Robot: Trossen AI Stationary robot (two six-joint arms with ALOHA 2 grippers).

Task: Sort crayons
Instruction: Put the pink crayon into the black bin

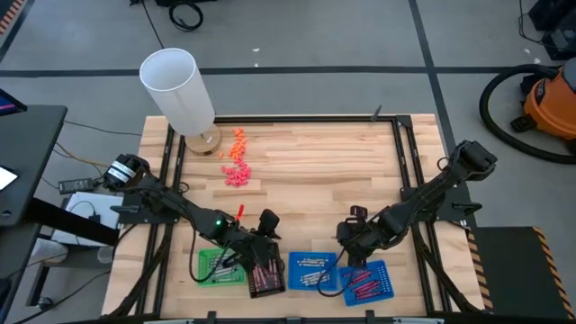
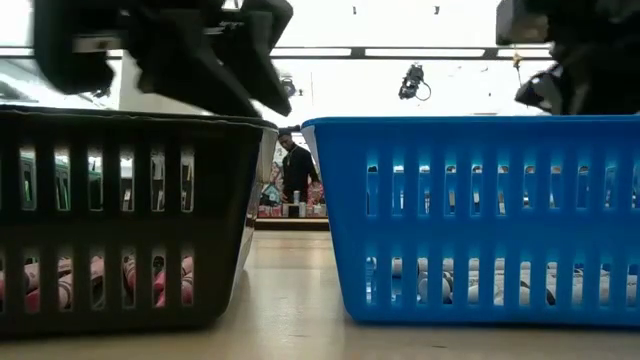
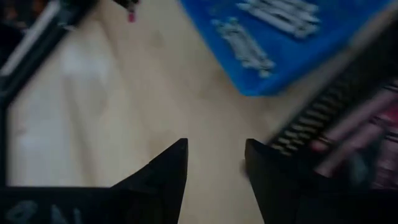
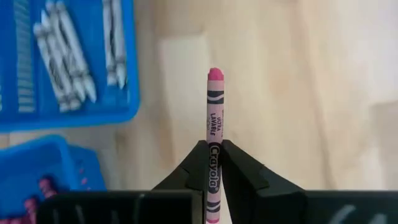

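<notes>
- Right gripper (image 4: 211, 163) pinches a pink crayon (image 4: 214, 118) by its lower half; the crayon stands out past the fingertips, its pink tip pointing away from my wrist camera, the label readable along the wrapper.
- From above, I see the right gripper (image 1: 346, 236) near the front of the wooden surface (image 1: 333, 162), just behind the two blue trays.
- Left gripper (image 3: 214, 168) has its fingers spread with nothing between them; bare wood shows through the gap. From above it sits at (image 1: 265, 236), over the back edge of the dark tray (image 1: 267, 277).
- Dark tray holds pink-to-red crayons; I see them through its slots in the low view (image 2: 100, 280).
- Middle blue tray (image 1: 311, 272) holds grey-silver crayons (image 1: 310, 264) lying roughly side by side; the right wrist view shows the same ones (image 4: 62, 56).
- Second blue tray (image 1: 369, 283), at the front right, holds reddish crayons (image 1: 360, 282).
- Green tray (image 1: 214, 267) lies just left of the dark tray; it holds grey-silver crayons.
- A red tag sticks out from the left arm.
- Orange and pink lumps (image 1: 238, 162) are scattered toward the back left, beside a white cylinder (image 1: 177, 90) on a wooden base.
- Low view: a person (image 2: 296, 165) stands far back in the room.
</notes>
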